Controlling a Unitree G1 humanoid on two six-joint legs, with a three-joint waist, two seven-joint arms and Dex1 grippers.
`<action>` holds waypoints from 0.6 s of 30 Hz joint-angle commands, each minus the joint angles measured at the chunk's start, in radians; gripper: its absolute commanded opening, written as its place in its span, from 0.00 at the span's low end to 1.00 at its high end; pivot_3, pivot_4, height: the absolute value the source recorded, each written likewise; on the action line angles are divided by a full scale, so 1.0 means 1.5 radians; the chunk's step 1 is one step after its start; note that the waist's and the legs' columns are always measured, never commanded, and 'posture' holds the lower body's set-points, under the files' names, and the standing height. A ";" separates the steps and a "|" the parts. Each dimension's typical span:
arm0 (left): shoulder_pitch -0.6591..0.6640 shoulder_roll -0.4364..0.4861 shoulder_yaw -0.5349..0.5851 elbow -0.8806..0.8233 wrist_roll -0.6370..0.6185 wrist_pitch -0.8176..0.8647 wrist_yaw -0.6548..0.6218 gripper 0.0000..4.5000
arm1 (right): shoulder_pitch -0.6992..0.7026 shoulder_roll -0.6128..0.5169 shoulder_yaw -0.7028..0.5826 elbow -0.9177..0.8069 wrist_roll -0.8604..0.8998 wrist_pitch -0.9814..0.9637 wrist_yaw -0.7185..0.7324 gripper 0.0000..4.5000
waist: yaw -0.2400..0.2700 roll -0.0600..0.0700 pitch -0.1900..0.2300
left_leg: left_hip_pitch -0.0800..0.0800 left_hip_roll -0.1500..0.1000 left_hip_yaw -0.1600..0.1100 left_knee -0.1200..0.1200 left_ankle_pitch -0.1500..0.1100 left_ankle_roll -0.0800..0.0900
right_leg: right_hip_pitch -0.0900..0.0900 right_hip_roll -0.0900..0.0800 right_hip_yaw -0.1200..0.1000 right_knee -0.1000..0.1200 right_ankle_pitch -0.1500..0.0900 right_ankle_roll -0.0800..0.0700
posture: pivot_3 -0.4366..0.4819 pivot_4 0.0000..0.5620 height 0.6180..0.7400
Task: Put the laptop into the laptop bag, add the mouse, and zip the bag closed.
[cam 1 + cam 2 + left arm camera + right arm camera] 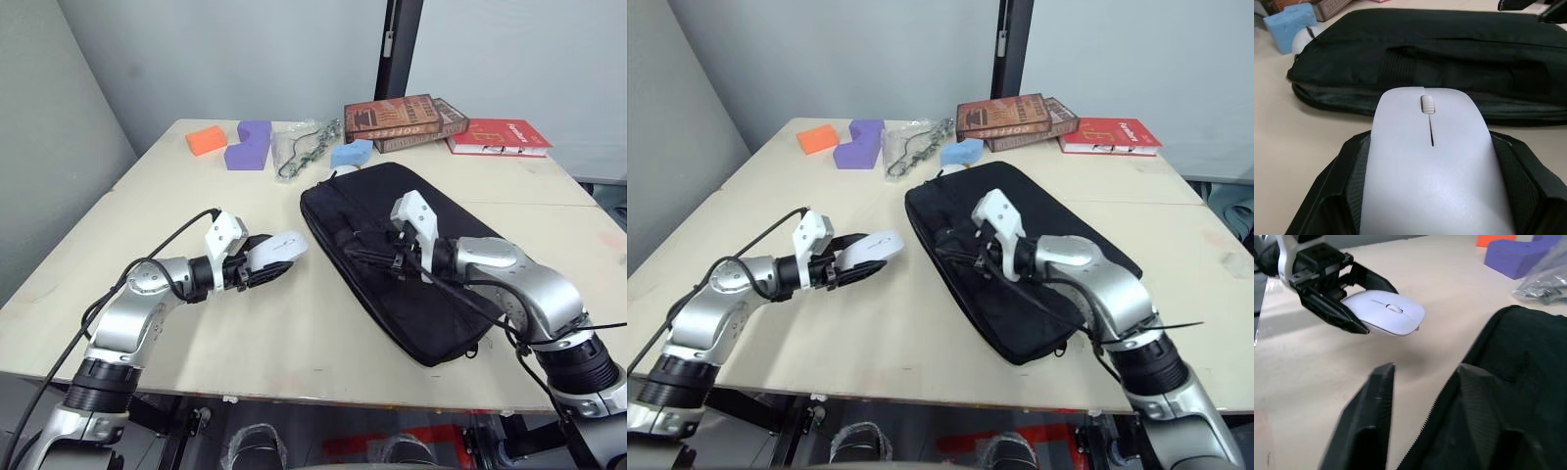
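Observation:
The white mouse (277,250) is held just above the table in my left gripper (266,264), whose black fingers are shut on its sides. It hovers a short way left of the black laptop bag (382,191), which lies flat across the table's middle. My right gripper (367,250) is moving above the bag's left side. It is open, both fingers in the air, clear of the bag. The laptop is out of view.
At the back of the table lie stacked brown books (407,117) and a red book (500,135). An orange block (207,140), a purple block (250,145), a clear plastic packet (304,152) and a blue foam piece (351,153) sit near the bag's far end.

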 commanded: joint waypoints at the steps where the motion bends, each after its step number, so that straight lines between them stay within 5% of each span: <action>1: 0.005 0.012 0.021 -0.029 -0.013 -0.003 -0.003 0.64 | -0.009 0.015 0.055 0.016 -0.061 -0.055 0.011 0.80 | 0.000 0.000 0.000 | 0.000 0.000 0.000 0.000 0.000 0.000 | 0.000 0.000 0.000 0.000 0.000 0.000 | 0.48 0.27 0.95; 4: 0.010 0.015 0.024 -0.034 -0.014 0.000 0.001 0.64 | -0.021 0.034 0.096 0.055 -0.118 -0.092 0.008 0.99 | 0.000 0.000 0.000 | 0.000 0.000 0.000 0.000 0.000 0.000 | 0.000 0.000 0.000 0.000 0.000 0.000 | 0.48 0.27 0.95; 11: 0.043 0.024 0.041 -0.075 -0.021 0.022 0.015 0.64 | -0.017 0.045 0.163 0.116 -0.255 -0.164 -0.011 0.99 | -0.002 0.000 0.000 | -0.001 0.000 0.000 0.000 0.000 0.000 | -0.001 0.000 0.000 0.000 0.000 0.000 | 0.48 0.27 0.95; 18: 0.063 0.031 0.050 -0.103 -0.032 0.038 0.026 0.64 | -0.007 0.072 0.147 0.133 -0.288 -0.170 -0.029 0.51 | -0.002 0.000 0.000 | 0.000 0.000 0.000 0.000 0.000 0.000 | 0.000 0.000 0.000 0.000 0.000 0.000 | 0.48 0.27 0.95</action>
